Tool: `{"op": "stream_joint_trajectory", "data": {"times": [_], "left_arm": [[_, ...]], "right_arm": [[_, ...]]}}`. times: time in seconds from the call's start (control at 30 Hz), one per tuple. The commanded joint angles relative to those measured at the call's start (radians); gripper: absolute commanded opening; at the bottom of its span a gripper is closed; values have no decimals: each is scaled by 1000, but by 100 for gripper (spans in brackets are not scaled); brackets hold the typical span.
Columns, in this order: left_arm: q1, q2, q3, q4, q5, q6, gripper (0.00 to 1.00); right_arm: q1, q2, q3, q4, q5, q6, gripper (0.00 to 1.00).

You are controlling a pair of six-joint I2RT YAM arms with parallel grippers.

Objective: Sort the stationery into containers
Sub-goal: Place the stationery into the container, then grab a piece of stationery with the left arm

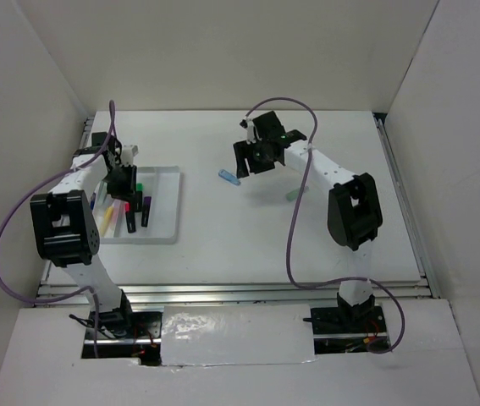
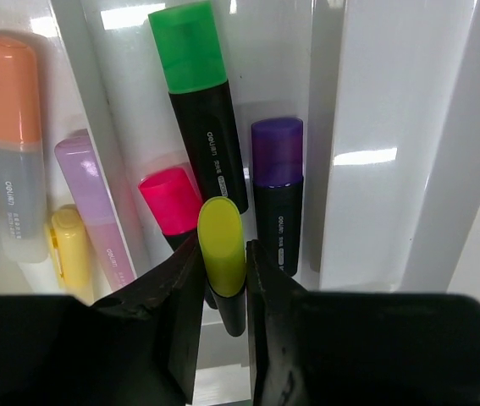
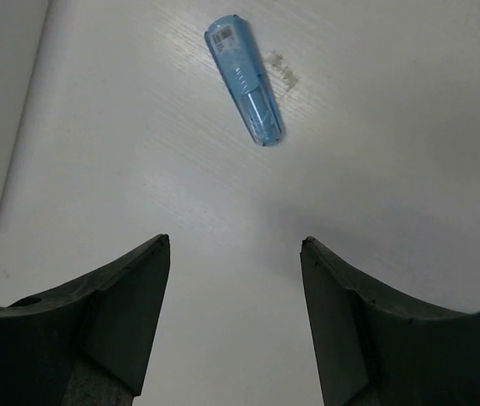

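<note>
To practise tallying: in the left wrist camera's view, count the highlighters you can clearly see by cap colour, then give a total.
orange highlighter: 1
lilac highlighter: 1
pale yellow highlighter: 1
green highlighter: 1
purple highlighter: 1
pink highlighter: 1
yellow-green highlighter: 1
Total: 7

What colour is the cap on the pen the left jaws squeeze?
Yellow, on a black-bodied highlighter; the left wrist view shows it best.
</note>
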Motion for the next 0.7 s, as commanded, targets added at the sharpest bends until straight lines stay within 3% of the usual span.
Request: {"op": "stream_joint_trajectory", "data": {"times": [0.0,0.07,0.1,0.23,0.27,0.43,0.67], "left_arm": [[-3,10,17,4,23,16,37],[-2,4,9,6,39,14,44],[-2,1,7,6,64,17,56],[0,-16,12,0,115,28,62],[-2,-19,18,-3,127,31,77],[-63,-57,101,1,212,65,79],[-307,-77,135,213,90,-28,77]], "right_arm": [[0,58,107,-30,52,-29,70],[2,95,129,-28,52,-31,70],[3,106,149,-31,51,-31,71],[5,138,170,-42,75,-37,71],[5,137,170,-47,83,-40,71],[-30,26,60,-67,120,-48,72],[-210,-188,-242,-59,97,-31,74]]}}
